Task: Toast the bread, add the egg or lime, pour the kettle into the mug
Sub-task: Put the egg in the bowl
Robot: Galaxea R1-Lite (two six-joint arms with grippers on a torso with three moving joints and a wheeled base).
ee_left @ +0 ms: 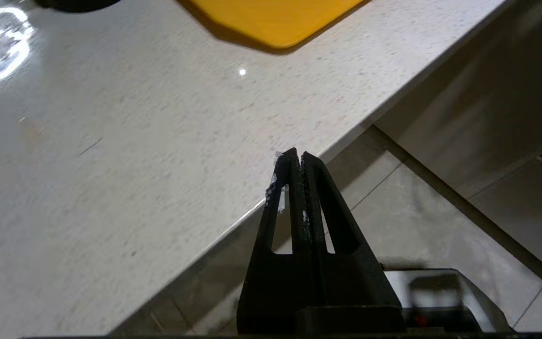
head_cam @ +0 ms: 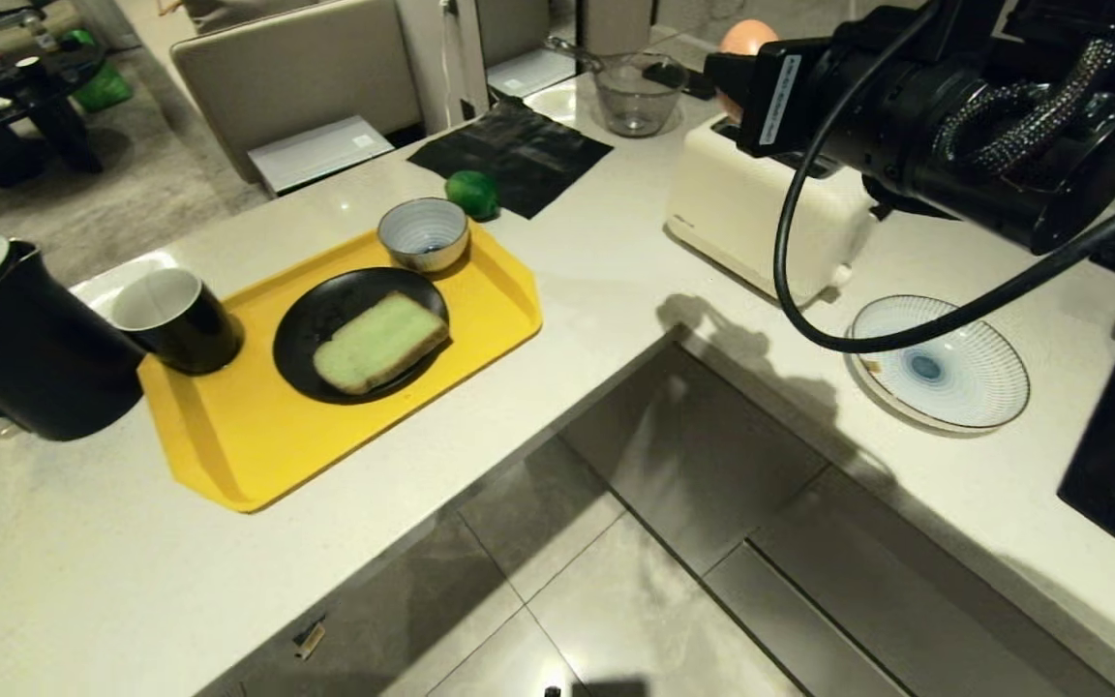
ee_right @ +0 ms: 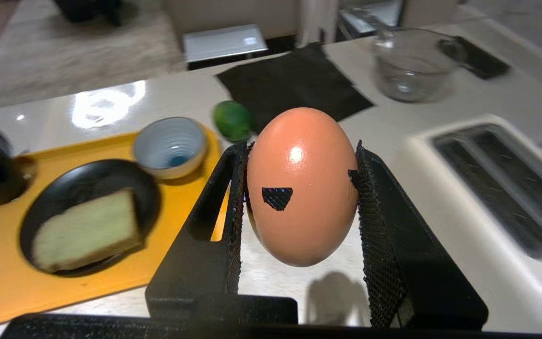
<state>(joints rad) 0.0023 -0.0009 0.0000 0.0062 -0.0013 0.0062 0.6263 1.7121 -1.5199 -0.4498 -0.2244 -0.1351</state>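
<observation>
While the egg (ee_right: 301,186) sits clamped between the two black fingers (ee_right: 233,212) of the right gripper (ee_right: 299,188), its long axis stands upright in the right wrist view, narrower end up, with a dark mark on the shell facing the camera. Each textured pad presses one flank of the shell, so the fingers stand partly spread, no wider than the egg itself. In the head view the gripper appears at the upper right of the frame, above the cream toaster (head_cam: 761,208), with the egg's top just visible over the black housing. Left of the toaster, at centre frame, a yellow tray (head_cam: 257,436) lies on the pale counter (head_cam: 616,290), carrying the bread (head_cam: 380,341) flat on a black plate (head_cam: 311,329), a small striped bowl (head_cam: 423,232) and the mug (head_cam: 180,319). Just beyond the bowl and off the tray rests the lime (head_cam: 472,194), at the edge of a black sheet (head_cam: 519,150). At far left stands the kettle (head_cam: 6,339). A striped plate (head_cam: 940,363) lies at lower right of the toaster. Seen only in its own wrist view, the left gripper (ee_left: 298,157) hangs over the counter's edge, fingers pressed together, holding nothing.
</observation>
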